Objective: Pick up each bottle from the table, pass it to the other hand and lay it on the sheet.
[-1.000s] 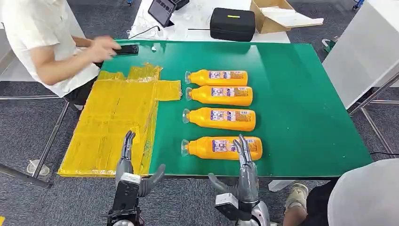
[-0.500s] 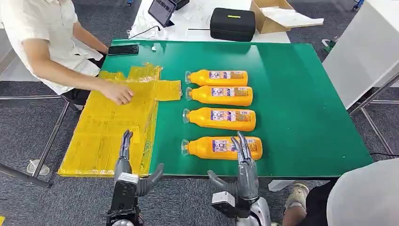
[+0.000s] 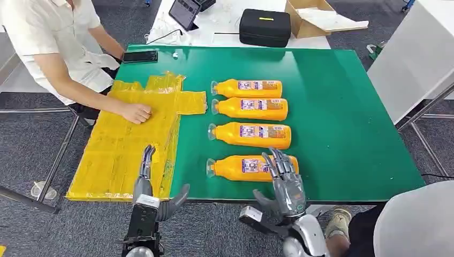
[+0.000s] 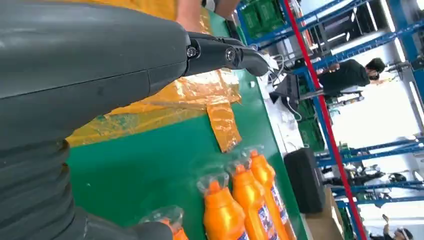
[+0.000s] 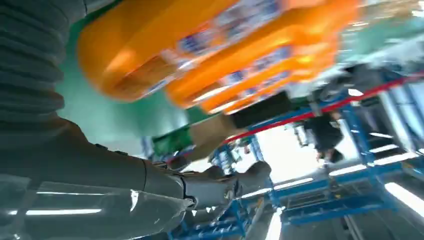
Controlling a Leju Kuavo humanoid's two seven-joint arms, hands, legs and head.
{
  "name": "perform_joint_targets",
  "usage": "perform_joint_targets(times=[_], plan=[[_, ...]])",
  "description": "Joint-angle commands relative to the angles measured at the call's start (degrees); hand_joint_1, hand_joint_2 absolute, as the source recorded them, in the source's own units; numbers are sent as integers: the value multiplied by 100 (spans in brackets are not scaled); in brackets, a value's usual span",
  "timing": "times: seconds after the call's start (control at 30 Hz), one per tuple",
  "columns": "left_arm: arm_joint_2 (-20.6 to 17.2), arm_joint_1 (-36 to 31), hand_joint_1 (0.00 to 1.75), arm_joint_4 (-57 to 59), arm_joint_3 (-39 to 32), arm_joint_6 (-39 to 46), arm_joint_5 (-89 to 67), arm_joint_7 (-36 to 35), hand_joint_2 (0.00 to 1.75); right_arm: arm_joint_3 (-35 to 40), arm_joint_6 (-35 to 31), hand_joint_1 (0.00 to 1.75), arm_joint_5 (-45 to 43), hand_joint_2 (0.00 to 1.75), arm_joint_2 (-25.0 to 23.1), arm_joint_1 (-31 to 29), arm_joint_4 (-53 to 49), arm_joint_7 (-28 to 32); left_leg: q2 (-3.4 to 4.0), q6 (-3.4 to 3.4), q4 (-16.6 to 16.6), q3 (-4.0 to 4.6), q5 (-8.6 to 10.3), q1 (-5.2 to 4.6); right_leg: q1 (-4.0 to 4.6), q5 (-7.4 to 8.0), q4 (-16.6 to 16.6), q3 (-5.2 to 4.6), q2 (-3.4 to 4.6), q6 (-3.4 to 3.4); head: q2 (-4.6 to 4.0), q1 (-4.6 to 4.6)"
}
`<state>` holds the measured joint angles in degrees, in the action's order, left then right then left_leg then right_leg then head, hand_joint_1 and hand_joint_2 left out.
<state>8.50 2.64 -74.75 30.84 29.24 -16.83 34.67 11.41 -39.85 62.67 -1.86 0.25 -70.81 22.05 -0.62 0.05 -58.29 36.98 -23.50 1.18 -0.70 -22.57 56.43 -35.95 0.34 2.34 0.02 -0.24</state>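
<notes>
Head view: right hand (image 3: 285,182), fingers spread and empty, hovers at the nearest bottle (image 3: 251,168) on the desk (image 3: 342,123), right of the sheet (image 3: 128,144). Pickup stage; closing around it likely comes next. Left hand (image 3: 152,187) waits open.

A deep green table (image 3: 342,118) carries four bright orange bottles (image 3: 251,133) with clear caps and blue, white and orange labels. Beside them lies a translucent yellow sheet (image 3: 128,144), crinkled and glossy. The robot hands, left (image 3: 145,182) and right (image 3: 284,179), are grey and silver. A person (image 3: 48,43) wears a white shirt. A black case (image 3: 264,27) sits on a white surface.
</notes>
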Motion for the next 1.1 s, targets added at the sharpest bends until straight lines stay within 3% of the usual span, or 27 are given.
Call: perform_joint_targets(times=[0.03,0.07,0.5,0.7,0.9,1.1], plan=[[24,-245,0,455,99,-68,-5,35,175,-135,11,0,261,175,537,-807,1580,-458,21,13,14,-59,-12,-7,-1,-6,-17,56,9,-8,-2,0],[20,-240,0,424,96,-73,-5,34,175,-129,-15,0,252,175,511,-858,1593,-453,11,5,7,-21,-3,-3,-1,2,-9,20,3,-3,-2,2],[-10,-258,0,368,207,-165,-86,23,175,225,587,0,-1,175,597,-1360,2328,-897,17,8,7,-43,-12,-5,-1,-7,-7,39,6,-6,-2,-2],[-16,-232,0,284,264,-222,-220,-102,175,440,798,0,56,175,639,-1336,2084,-975,6,3,3,-13,-3,-2,0,-1,-3,12,0,-3,-2,0],[-11,-178,0,180,290,-278,-336,-218,175,796,1494,0,157,175,846,-1379,1833,-1278,12,5,3,-29,-8,-4,-1,-6,-2,25,1,-6,-2,0],[-13,-162,0,130,282,-276,-340,-220,175,972,1765,0,188,175,936,-1619,1923,-1331,16,7,1,-36,-8,-5,-1,-4,0,30,2,-6,-2,0]])
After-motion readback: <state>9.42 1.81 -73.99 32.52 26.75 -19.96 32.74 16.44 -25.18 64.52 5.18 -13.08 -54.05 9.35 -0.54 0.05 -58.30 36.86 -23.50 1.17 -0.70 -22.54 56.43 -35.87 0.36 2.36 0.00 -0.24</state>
